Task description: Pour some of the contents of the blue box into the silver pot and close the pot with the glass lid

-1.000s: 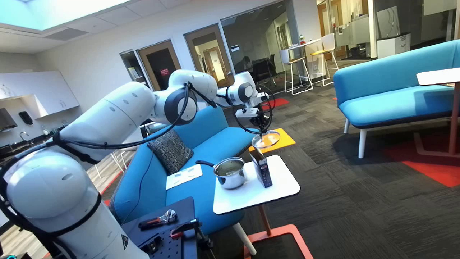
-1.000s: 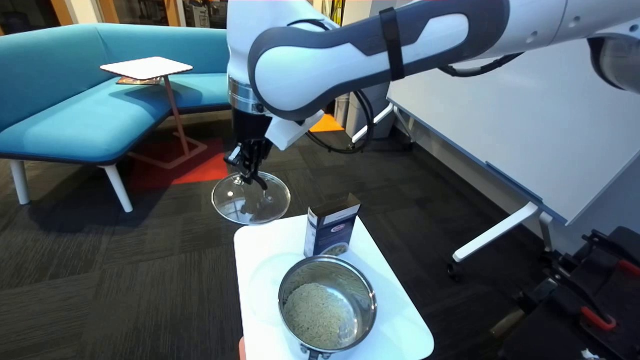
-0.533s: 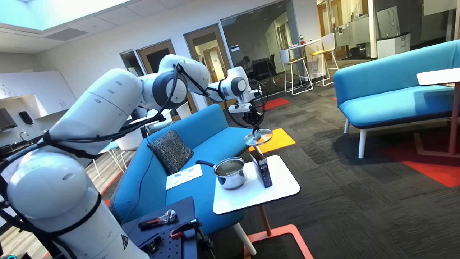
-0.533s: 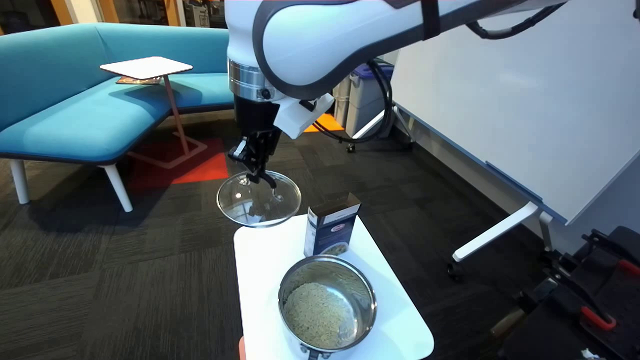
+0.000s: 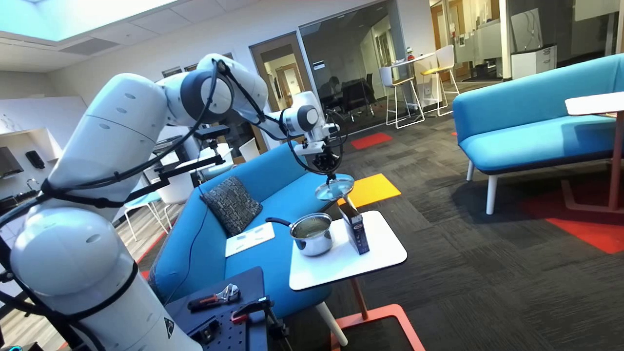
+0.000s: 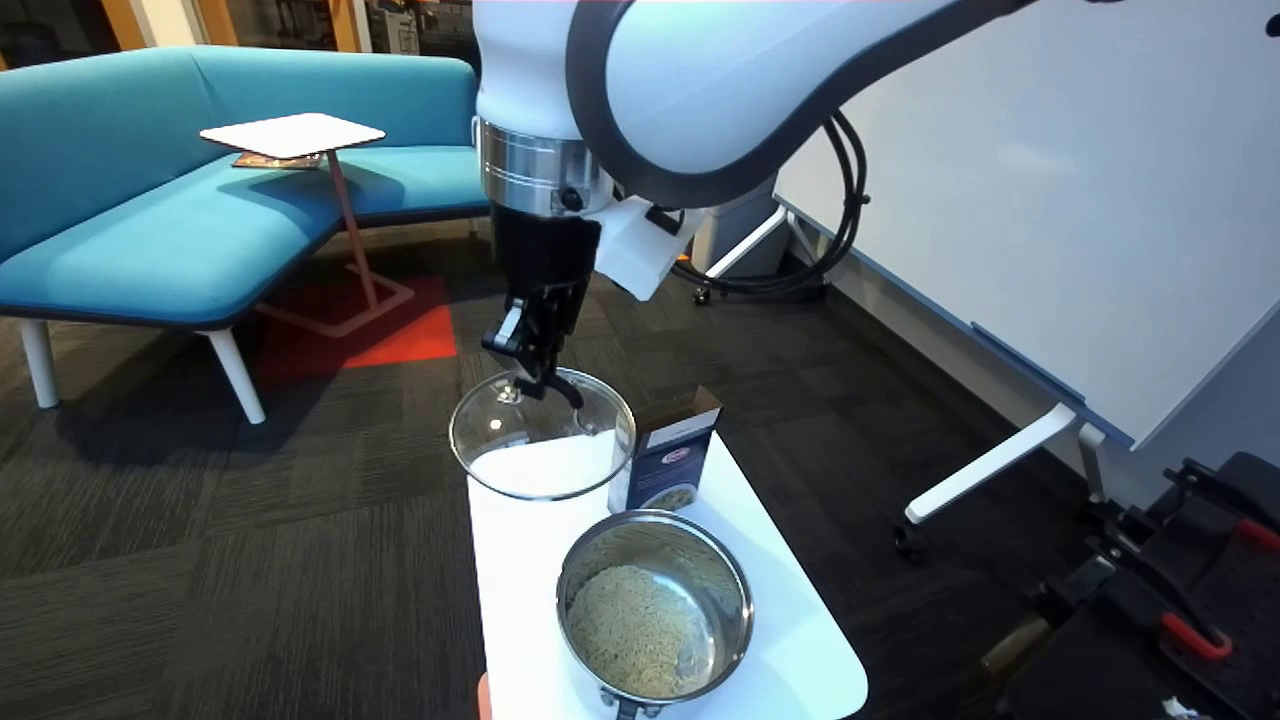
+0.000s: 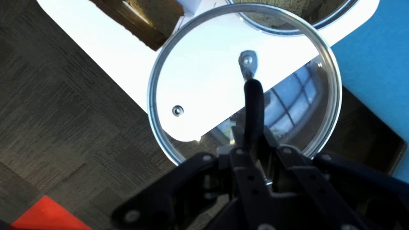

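My gripper (image 7: 254,135) is shut on the black handle of the glass lid (image 7: 204,80). In both exterior views the gripper (image 5: 330,174) (image 6: 535,378) holds the lid (image 5: 334,190) (image 6: 510,440) in the air, roughly level, above the table's far end. The silver pot (image 5: 314,245) (image 6: 715,590) stands open on the table, with pale grains (image 6: 630,620) covering much of its bottom. The dark blue box (image 5: 360,236) (image 6: 672,465) stands upright beside it with its top open. In the wrist view, the pot's rim (image 7: 338,16) shows partly behind the lid, and the box (image 7: 153,19) is at the top left.
The small white table (image 5: 336,273) (image 6: 535,600) carries the pot and box. A blue sofa (image 5: 253,263) with a grey pillow (image 5: 231,204) lies beside it. The pot's dark handle (image 5: 278,221) points toward the sofa. A tool (image 5: 214,298) lies on the robot's dark stand.
My gripper has carried the lid in from beyond the table's far end toward the pot, so the lid now partly overlaps the table in an exterior view. Box and pot have not moved.
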`<state>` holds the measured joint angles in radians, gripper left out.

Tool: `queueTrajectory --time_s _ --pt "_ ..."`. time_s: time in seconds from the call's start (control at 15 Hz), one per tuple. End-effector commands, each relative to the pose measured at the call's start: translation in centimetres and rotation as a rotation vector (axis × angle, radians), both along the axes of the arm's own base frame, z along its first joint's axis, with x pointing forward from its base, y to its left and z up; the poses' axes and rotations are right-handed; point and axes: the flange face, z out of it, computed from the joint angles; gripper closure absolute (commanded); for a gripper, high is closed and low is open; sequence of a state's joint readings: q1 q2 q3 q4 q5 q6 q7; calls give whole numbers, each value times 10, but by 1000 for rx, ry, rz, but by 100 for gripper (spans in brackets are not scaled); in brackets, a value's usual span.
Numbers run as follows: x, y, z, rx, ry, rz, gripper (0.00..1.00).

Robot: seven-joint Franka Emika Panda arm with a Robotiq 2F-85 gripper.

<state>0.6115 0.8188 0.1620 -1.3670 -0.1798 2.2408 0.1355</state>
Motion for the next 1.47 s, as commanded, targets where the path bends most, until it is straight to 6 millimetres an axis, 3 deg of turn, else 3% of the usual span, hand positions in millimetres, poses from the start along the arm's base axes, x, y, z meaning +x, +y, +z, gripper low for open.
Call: queueTrajectory --time_s 0.0,0.4,0.67,0.8,1.2,1.27,1.4 --pt "-41 -17 15 16 -8 -20 96" --pt "-104 -30 12 84 -26 32 96" --pt "-152 -57 5 71 4 39 96" --pt "-167 -67 -1 49 35 33 96" --pt "-170 -71 -7 48 7 33 96" --pt "-169 -67 -19 23 49 53 85" --pt "-168 -66 -17 36 36 46 85"
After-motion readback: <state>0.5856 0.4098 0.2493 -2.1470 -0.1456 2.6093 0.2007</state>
